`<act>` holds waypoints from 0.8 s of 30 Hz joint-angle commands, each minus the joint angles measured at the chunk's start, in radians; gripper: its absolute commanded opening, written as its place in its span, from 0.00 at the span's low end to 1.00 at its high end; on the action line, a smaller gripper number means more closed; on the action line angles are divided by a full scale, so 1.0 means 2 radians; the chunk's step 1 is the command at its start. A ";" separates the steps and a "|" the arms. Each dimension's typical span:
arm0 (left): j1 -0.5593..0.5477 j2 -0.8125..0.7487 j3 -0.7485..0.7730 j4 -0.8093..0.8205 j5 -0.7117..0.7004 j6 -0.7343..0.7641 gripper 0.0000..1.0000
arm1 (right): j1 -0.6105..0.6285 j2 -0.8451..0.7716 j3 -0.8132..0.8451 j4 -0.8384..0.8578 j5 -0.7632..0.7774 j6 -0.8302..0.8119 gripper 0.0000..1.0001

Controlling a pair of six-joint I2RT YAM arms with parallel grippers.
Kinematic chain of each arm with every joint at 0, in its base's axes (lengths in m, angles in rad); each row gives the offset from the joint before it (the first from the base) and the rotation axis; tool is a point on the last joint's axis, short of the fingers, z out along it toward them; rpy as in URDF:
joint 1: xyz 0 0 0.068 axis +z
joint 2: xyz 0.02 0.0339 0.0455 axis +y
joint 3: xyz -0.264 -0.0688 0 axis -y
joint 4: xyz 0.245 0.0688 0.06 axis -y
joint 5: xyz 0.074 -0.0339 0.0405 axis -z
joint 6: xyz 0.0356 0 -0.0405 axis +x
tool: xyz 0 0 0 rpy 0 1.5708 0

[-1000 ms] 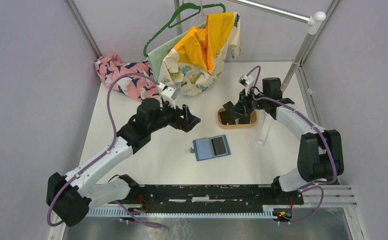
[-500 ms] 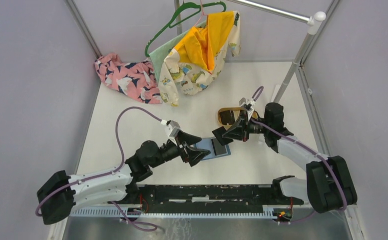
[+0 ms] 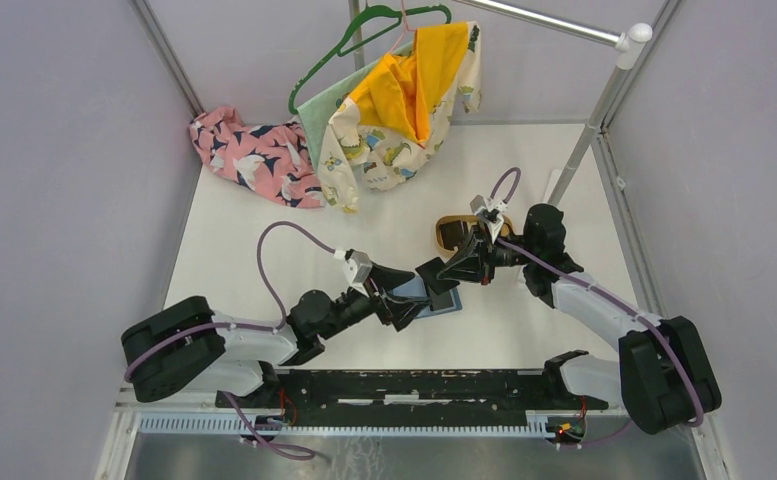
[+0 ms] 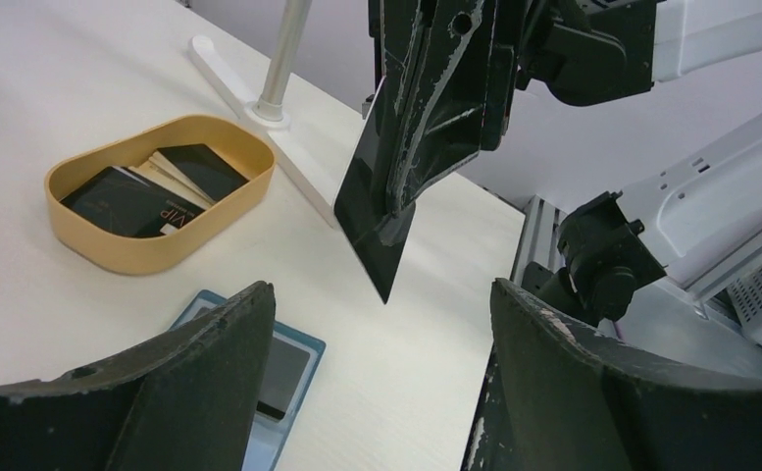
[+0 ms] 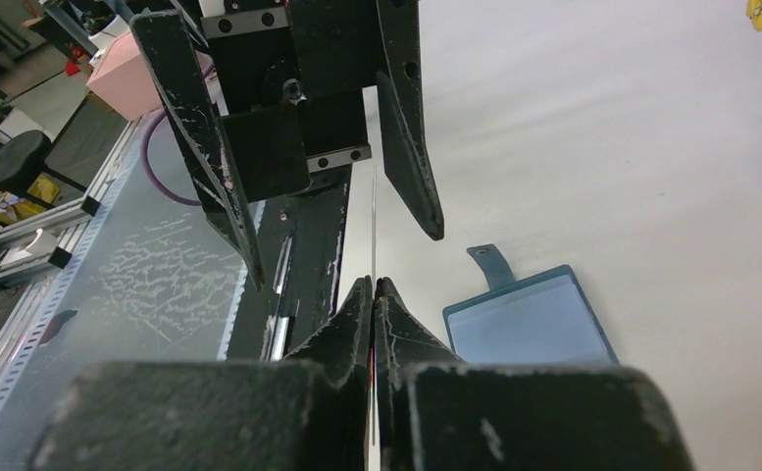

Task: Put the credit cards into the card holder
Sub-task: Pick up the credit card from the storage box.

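Note:
My right gripper (image 3: pixel 450 270) is shut on a dark credit card (image 3: pixel 433 276), held upright on edge well above the table. In the left wrist view that credit card (image 4: pixel 375 211) hangs corner-down between my open left fingers. The left gripper (image 3: pixel 405 297) is open and well above the teal card holder (image 3: pixel 449 301). The card holder (image 5: pixel 529 322) lies opened flat with its snap tab out, and a dark card (image 4: pixel 280 375) shows in its pocket. In the right wrist view the held card (image 5: pixel 373 221) appears edge-on. More credit cards (image 4: pixel 127 201) lie in the tan tray (image 4: pixel 141 250).
The oval tan tray (image 3: pixel 441 236) sits just behind the right gripper. A metal pole (image 3: pixel 589 120) on a white foot (image 4: pixel 229 74) stands at the back right. Patterned clothes (image 3: pixel 254 155) and a green hanger (image 3: pixel 364 25) fill the back. A black rail (image 3: pixel 414 385) runs along the near edge.
My left arm shifted a little toward the near edge and down. My right arm carried the dark card from the tray to high above the card holder.

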 commanded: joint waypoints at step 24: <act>0.010 0.146 0.079 0.110 0.069 -0.009 0.22 | 0.013 -0.002 0.021 0.027 -0.012 0.002 0.00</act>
